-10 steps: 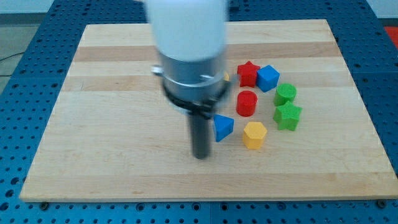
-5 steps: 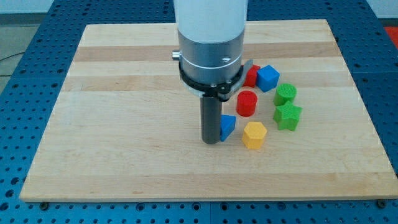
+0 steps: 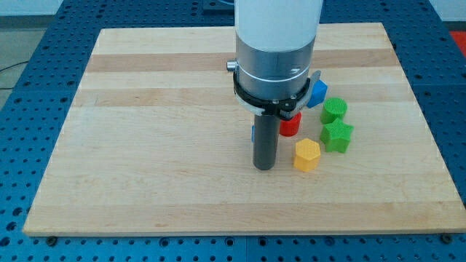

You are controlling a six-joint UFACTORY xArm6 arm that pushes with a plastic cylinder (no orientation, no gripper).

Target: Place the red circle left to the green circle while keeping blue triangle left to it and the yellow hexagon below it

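My tip (image 3: 263, 167) rests on the board just left of the yellow hexagon (image 3: 306, 154). The rod hides nearly all of the blue triangle; only a thin blue sliver (image 3: 253, 133) shows at the rod's left edge. The red circle (image 3: 290, 126) is partly hidden behind the rod, above the yellow hexagon. The green circle (image 3: 334, 110) sits to the right of the red circle, with a gap between them.
A green star (image 3: 337, 136) lies below the green circle, right of the yellow hexagon. A blue cube (image 3: 317, 92) peeks out at the arm's right side. The arm's body hides whatever lies behind it. The wooden board (image 3: 145, 145) lies on a blue perforated table.
My tip has moved right, from left of the blue triangle to beside the yellow hexagon. The blue triangle is now almost fully hidden. The yellow hexagon has shifted slightly right. The red star is now hidden.
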